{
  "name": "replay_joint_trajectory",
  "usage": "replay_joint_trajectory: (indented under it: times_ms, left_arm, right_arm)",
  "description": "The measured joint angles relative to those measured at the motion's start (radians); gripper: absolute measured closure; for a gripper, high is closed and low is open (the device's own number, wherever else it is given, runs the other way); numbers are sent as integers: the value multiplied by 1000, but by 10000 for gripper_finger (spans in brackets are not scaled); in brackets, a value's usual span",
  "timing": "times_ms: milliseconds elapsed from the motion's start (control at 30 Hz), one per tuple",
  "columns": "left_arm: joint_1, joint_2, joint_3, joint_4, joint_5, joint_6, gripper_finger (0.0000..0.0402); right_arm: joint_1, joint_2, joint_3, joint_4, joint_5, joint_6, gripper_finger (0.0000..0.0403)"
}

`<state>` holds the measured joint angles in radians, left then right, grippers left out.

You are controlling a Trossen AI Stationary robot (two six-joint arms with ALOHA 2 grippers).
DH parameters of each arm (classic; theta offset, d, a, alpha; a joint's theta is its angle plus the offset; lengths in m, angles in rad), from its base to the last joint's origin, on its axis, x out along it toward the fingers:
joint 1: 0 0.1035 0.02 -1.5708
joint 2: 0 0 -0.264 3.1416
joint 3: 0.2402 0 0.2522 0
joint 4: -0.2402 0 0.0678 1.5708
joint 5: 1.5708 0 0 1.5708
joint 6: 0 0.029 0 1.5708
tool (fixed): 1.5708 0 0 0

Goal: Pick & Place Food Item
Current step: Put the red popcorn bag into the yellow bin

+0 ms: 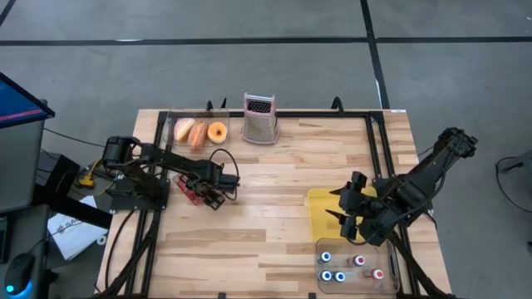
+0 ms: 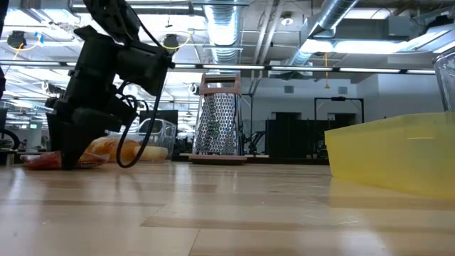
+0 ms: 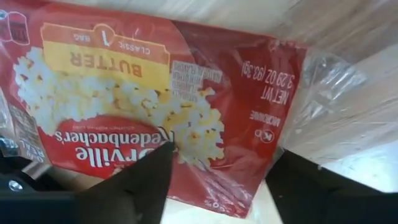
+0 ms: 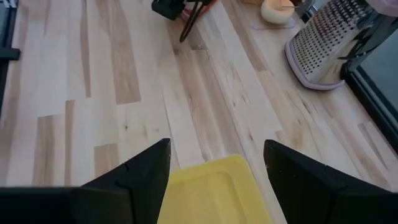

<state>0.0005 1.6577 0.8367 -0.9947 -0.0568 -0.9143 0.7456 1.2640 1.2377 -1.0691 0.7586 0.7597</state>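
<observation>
A red bag of butter popcorn (image 3: 155, 81) in clear wrap lies flat on the wooden table, left of centre (image 1: 188, 190), and shows low behind the arm in the low view (image 2: 39, 162). My left gripper (image 1: 211, 198) (image 2: 67, 158) (image 3: 227, 155) is down at the bag, open, with its fingers standing over one end. My right gripper (image 1: 345, 214) (image 4: 216, 149) waits open above a yellow container (image 1: 322, 203) (image 4: 211, 193) at the table's right. My left gripper comes at the popcorn bag slanting down from above. One finger (image 3: 146, 177) stands over the printed face and the other finger (image 3: 305, 183) by the clear wrapper edge (image 3: 311, 93). I cannot tell whether they touch the bag, which lies flat on the table.
A clear tray with a doughnut and pastries (image 1: 199, 131) sits at the far left. A metal grater (image 1: 259, 119) (image 2: 219, 124) (image 4: 329, 43) stands at the far middle. A clear box of small bottles (image 1: 353, 266) is at the near right. Bare wood lies in the middle.
</observation>
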Motion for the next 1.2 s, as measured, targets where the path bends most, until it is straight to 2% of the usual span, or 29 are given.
replay_joint_trajectory:
  times_ms: [267, 433, 567, 833, 1000, 1200]
  left_arm:
    - [-45, 0, -4, 63, -25, 101, 300]
    - [-58, -1, -2, 86, -96, 17, 359]
    - [-59, -1, -3, 86, -106, -18, 372]
    - [-61, 0, -3, 93, -121, -40, 370]
    - [-61, 0, -4, 103, -107, -28, 397]
    - [-88, 3, 31, 218, -118, 41, 401]
  right_arm:
    - [39, 0, 0, -24, 4, 52, 154]
    - [47, 0, 0, -28, 10, 70, 154]
    - [47, 0, 0, -29, 11, 71, 154]
    - [47, 0, -17, -24, 13, 73, 154]
    - [47, 0, -45, -22, 12, 90, 154]
    - [60, 0, -49, -22, 29, 97, 154]
